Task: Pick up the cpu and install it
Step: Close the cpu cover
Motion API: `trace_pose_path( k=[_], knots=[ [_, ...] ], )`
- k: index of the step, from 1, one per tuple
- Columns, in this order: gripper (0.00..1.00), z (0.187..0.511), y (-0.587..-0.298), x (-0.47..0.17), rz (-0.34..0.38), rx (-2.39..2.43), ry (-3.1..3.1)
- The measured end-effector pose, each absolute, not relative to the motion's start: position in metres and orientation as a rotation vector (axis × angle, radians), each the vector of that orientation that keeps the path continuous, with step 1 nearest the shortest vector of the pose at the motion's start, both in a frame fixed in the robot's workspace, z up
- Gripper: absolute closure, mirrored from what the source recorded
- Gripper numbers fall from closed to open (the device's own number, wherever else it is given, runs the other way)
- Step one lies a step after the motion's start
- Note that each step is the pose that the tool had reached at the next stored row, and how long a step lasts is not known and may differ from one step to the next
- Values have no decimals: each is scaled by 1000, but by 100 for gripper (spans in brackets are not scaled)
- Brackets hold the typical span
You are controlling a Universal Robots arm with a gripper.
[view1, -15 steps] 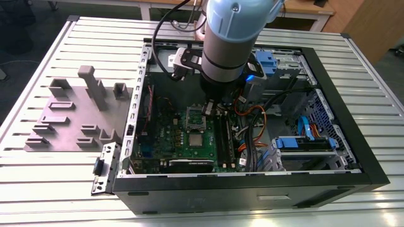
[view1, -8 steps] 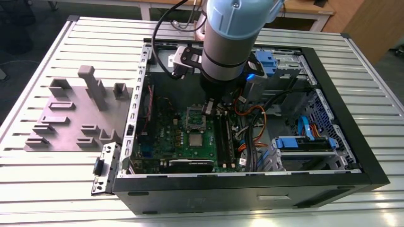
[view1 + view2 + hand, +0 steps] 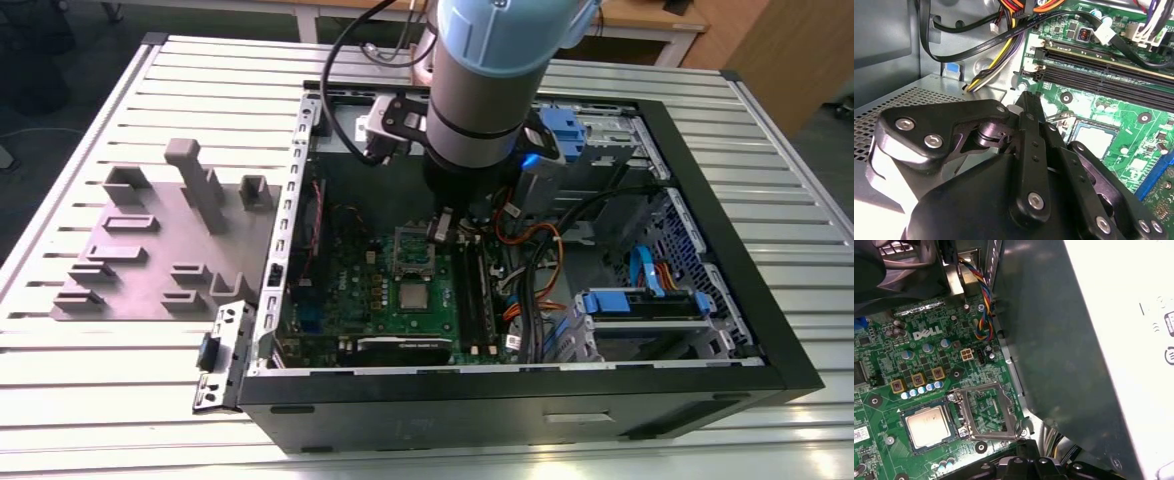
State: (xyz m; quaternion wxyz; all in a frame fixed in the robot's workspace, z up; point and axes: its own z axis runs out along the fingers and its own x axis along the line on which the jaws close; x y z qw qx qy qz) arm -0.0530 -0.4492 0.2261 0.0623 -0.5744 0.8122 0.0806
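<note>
**Cpu point(image 3: 929, 425) down in its socket, frame flipped open**

So the chip isn't in the robot's grip at all. In the first wrist view it lies flat in the socket, silver top up, right beside the socket frame point(image 3: 986, 412). The frame is swung up and over on its hinge, which is why the socket is bare enough for a chip to drop in.

The pincer point(image 3: 1028, 102) hangs close to that frame, on the side away from the cpu. In the second wrist view its links fold in toward the middle, so I'd call it closed up with nothing between the tips. I can't tell whether it actually touches the frame or just floats near it.

The motherboard point(image 3: 929, 355) spreads out flat all around the frame. That works because the computer case point(image 3: 534, 385) lies on its side on the worktop point(image 3: 134, 380) with the panel off, so the arm can come straight down. The grey fixture block point(image 3: 160, 250) sits well apart from the frame, outside the case.

My read: chip placed, frame not yet clamped over it.
</note>
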Motion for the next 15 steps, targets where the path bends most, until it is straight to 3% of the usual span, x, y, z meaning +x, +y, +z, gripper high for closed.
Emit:
trace_pose_path(
  k=[15],
  knots=[
    [89,232,-449,-53,248,-1739,2461]
  ],
)
